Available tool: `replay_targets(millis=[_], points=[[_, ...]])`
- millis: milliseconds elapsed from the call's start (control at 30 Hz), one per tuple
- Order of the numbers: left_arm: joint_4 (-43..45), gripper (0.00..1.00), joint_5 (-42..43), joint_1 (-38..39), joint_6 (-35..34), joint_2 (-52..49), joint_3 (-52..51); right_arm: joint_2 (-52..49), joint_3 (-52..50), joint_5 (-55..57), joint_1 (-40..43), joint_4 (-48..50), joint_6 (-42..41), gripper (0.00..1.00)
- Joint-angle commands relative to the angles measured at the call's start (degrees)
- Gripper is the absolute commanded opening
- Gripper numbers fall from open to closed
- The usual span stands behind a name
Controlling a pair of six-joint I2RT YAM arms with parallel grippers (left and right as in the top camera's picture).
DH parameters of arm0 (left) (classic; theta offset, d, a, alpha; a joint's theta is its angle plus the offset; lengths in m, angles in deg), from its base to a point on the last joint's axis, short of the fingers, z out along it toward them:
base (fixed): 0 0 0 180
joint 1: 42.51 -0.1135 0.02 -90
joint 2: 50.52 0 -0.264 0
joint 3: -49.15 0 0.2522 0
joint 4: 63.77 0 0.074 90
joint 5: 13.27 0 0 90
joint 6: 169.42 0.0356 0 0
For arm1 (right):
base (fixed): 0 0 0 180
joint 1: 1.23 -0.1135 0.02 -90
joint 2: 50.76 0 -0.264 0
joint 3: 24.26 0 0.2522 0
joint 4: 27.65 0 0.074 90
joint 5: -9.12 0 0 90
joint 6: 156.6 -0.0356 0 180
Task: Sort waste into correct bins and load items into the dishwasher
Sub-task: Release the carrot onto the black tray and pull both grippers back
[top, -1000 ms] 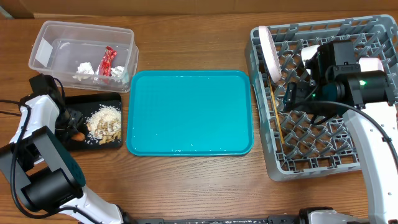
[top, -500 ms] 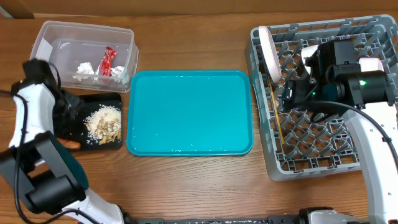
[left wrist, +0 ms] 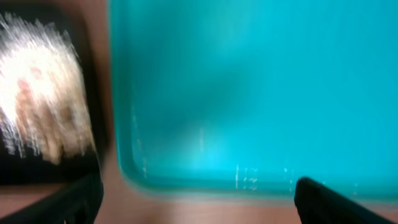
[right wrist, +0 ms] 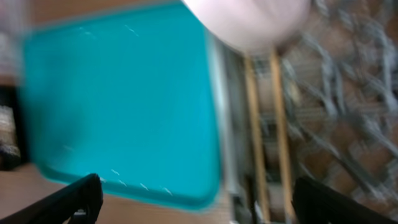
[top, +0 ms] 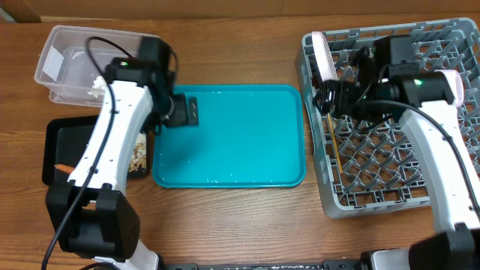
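Rack point(top: 375, 180) under right tool point(top: 328, 96), spread apart and empty; left tool point(top: 186, 111) likewise apart over teal tray point(top: 240, 142)

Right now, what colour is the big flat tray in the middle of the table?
The tray is bright teal, clearest in the overhead view.

teal tray point(top: 240, 142), grey grid-patterned dish rack point(top: 379, 176), black tray point(top: 64, 139), white plate point(top: 324, 56), brown woodgrain table point(top: 225, 217)

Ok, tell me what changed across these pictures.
The left gripper swung right from the shallow black tray to the left edge of the flat teal tray, opening wider. The right gripper shifted left over the grey plastic dish rack, opening too. White plate, wooden chopsticks and clear tub stayed put.
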Motion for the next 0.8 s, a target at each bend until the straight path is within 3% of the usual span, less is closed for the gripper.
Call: replay_targets(millis=[0, 133, 333, 600, 700, 767], points=[[-7.19, 1.0, 1.81, 0.24, 2.71, 1.09, 0.31, -0.96, 0.39, 7.98, 0.0, -4.24, 0.04, 1.0], [-12.72, 1.0, 4.09, 0.07, 2.75, 1.11, 0.13, -0.81, 0.39, 9.16, 0.0, -7.74, 0.04, 1.0], [-14.23, 0.96, 4.09, 0.17, 2.69, 3.13, -1.49, 0.17, -0.44, 9.97, 0.0, -10.73, 0.04, 1.0], [1.2, 1.0, 1.86, 0.09, 0.0, 23.21, -17.11, 14.93, -12.87, 10.21, 0.0, 0.24, 0.0, 1.0], [7.8, 0.93, -1.4, 0.11, -2.75, 34.91, -23.98, 25.22, -19.41, 10.25, 0.0, 5.57, 0.04, 1.0], [12.59, 0.94, -2.32, 0.17, -2.89, 42.93, -28.15, 31.93, -22.99, 10.25, 0.0, 8.46, 0.07, 1.0]])
